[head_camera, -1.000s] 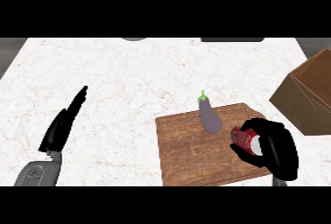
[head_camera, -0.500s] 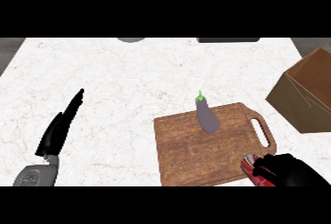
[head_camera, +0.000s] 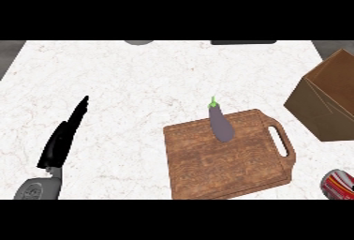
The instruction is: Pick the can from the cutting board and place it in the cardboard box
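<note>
Your red metal can (head_camera: 339,185) has left the brown wooden cutting board (head_camera: 228,157); right hand out of view, left hand (head_camera: 63,136) fingers relaxed.

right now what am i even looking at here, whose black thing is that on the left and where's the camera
The camera sits in a humanoid robot's head, looking steeply down at a white marbled counter. The black shape on the left is the robot's left hand on its grey forearm, fingers straight, resting and holding nothing. The right hand is out of view. On the counter lies a brown wooden cutting board with a purple eggplant on it. A brown cardboard box stands at the right edge. A red and white can shows at the lower right corner, off the board; what holds it cannot be seen.
</note>
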Controlling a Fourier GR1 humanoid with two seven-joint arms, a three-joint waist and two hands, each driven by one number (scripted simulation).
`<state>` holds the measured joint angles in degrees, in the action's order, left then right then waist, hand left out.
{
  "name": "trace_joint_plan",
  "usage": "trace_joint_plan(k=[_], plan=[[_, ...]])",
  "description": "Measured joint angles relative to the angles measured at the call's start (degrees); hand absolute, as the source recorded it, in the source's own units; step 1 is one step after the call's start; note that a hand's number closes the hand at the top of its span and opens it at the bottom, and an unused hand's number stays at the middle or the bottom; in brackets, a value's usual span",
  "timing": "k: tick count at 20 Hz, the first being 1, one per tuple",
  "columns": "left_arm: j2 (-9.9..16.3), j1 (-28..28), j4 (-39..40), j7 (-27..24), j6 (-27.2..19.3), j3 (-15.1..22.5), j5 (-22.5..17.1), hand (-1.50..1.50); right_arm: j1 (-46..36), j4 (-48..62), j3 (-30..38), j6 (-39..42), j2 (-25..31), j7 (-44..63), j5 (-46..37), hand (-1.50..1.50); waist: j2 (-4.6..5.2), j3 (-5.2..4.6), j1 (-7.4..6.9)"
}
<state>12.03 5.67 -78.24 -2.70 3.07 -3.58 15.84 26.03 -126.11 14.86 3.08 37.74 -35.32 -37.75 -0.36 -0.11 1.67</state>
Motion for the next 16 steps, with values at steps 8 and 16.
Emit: trace_joint_plan(k=[8,16], plan=[[-0.07,1.55,0.93,0.26,0.66,0.19,0.29,0.0,-7.66,4.44,16.76,11.18,4.52,8.59,15.9,1.5,0.27,0.04,-1.2],[-0.63,3.03,2.7,-0.84,0.75,0.28,0.77,0.0,-21.59,21.94,17.21,15.49,12.13,11.6,15.09,1.5,0.5,0.08,-2.14]])
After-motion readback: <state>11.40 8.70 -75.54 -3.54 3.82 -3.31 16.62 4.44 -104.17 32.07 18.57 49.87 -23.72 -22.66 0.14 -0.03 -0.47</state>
